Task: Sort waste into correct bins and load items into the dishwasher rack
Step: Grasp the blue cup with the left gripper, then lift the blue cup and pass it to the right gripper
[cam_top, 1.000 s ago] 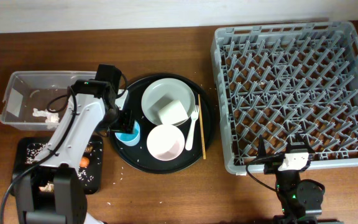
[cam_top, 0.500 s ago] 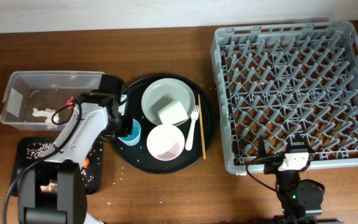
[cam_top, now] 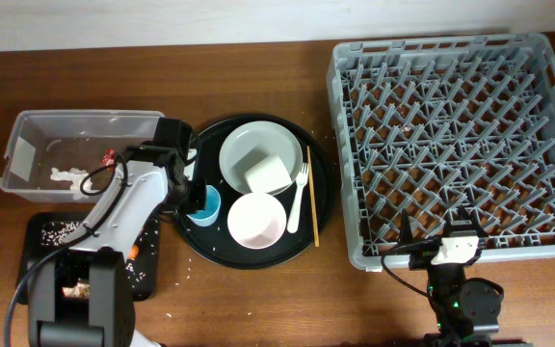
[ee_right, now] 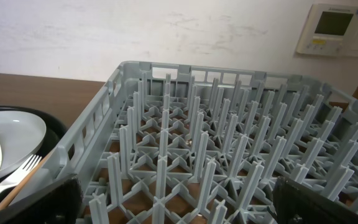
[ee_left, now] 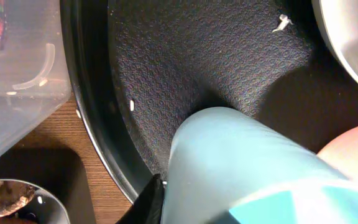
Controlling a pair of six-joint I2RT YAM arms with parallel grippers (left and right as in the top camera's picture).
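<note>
Light blue cup (cam_top: 203, 205), at lower left of the round black tray (cam_top: 327, 193) in the overhead view, sits at the left hand (cam_top: 192, 198), grip clamped or slack I cannot tell; a loose hold risks it slipping against the white bowl (cam_top: 256, 219) just beside.

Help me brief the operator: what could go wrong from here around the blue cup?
The left gripper is at the light blue cup, which stands close to the white bowl; a sideways lift could knock the bowl. The left wrist view shows a finger on each side of the cup's wall, but the cup might still slip on its way to the dishwasher rack.
</note>
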